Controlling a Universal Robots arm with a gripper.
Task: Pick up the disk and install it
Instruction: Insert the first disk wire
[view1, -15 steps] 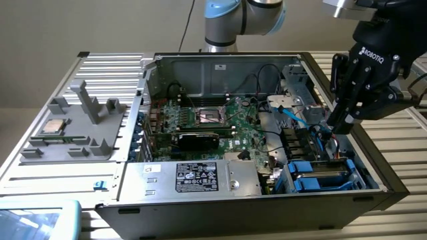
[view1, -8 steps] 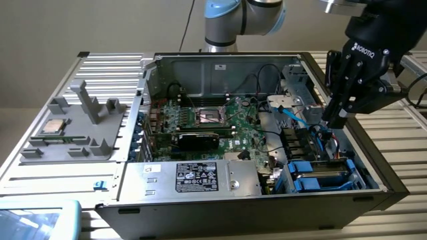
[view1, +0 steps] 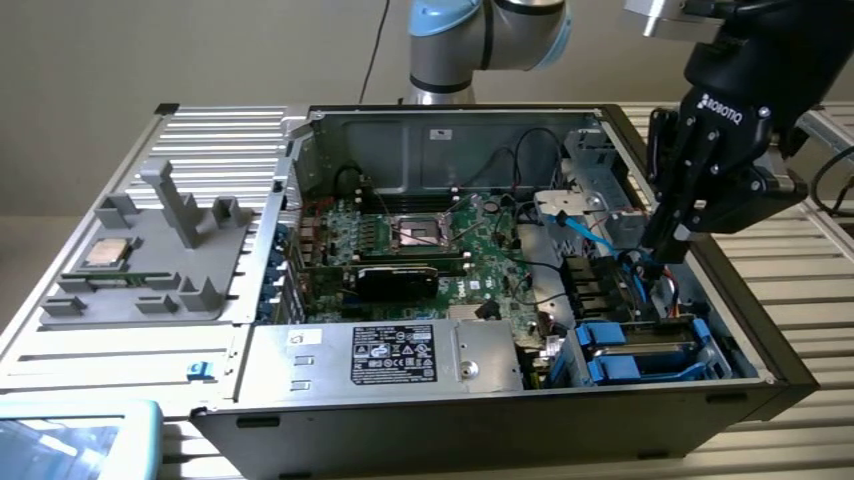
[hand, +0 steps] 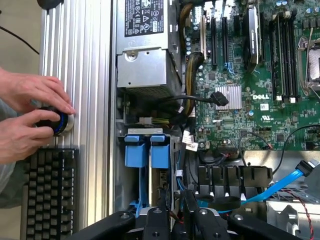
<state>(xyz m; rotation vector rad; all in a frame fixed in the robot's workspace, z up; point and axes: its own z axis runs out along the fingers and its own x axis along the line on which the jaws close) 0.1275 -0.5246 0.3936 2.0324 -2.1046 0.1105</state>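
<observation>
Gripper (view1: 663, 240) hangs inside the open computer case (view1: 747, 330), above the drive bay; whether the fingers are open or closed cannot be told. Disk (view1: 643, 352) sits in the bay at the case's near corner, on the exterior view's right. Risk: snagging the blue cable (view1: 587, 232) close by.

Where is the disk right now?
In the exterior view the disk sits in the drive bay at the open computer case's near corner, on that view's right, beside the large silver box and below the gripper.
</observation>
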